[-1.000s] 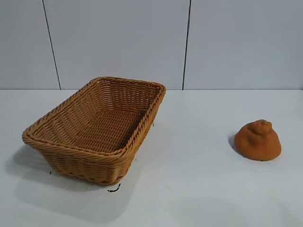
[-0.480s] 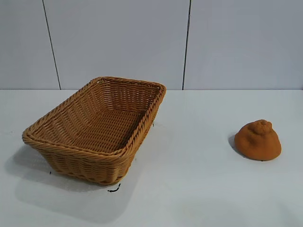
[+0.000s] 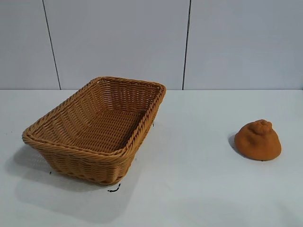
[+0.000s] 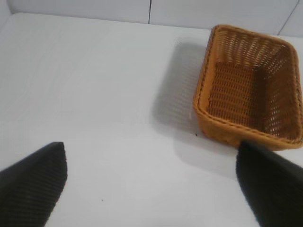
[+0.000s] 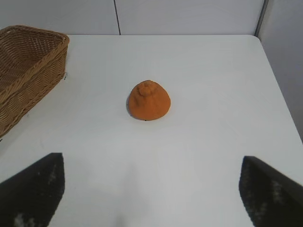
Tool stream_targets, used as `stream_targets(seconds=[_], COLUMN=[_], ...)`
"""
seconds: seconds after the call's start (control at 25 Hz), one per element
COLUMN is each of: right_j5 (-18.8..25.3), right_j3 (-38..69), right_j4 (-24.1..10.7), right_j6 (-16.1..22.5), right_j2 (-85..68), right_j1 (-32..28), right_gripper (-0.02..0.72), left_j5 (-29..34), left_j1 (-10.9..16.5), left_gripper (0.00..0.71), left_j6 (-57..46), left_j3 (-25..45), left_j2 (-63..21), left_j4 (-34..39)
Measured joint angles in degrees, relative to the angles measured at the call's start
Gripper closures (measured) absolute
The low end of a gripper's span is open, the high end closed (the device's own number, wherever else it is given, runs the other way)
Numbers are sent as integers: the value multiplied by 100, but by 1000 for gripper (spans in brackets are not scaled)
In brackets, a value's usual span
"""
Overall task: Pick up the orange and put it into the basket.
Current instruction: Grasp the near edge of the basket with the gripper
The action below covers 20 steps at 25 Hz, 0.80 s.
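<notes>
the orange (image 3: 258, 140) sits on the white bench (image 3: 189, 189), well apart from the basket (image 3: 97, 127), which holds nothing; left claw (image 4: 151, 189) spread wide near the basket, gripping nothing; right claw (image 5: 151, 189) wide too, facing the orange, apart from it

White table (image 3: 199, 189) fills the lower half of the exterior frame — matte, plain surface. Wicker basket (image 3: 97, 125) sits on it at left-centre, long side angled toward the upper right, shadow falling lower left. Orange (image 3: 258, 140) rests on the table at right, peak up — well apart from the basket. Small black mark (image 3: 113, 189) just below the basket's near corner.
</notes>
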Motion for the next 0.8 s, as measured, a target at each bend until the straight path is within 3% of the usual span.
stream_targets(seconds=[0.2,0.44,0.6,0.8], right_j5=[0,0,5,5], right_j3=[0,0,0,0], right_j4=[0,0,30,30], right_j6=[2,19,17,17], right_j2=[0,0,0,0], right_j1=[0,0,0,0], right_gripper=[10,10,10,10], left_j5=[-216,-224,-224,-224], left_j1=[0,-71,-630,-1742], left_gripper=[14,14,14,14], left_j6=[79,552,668,249], left_j3=[-475,-660,-660,-660], left_j2=[1393,2031,2044,2044], left_j4=[-42,-566,-655,-649])
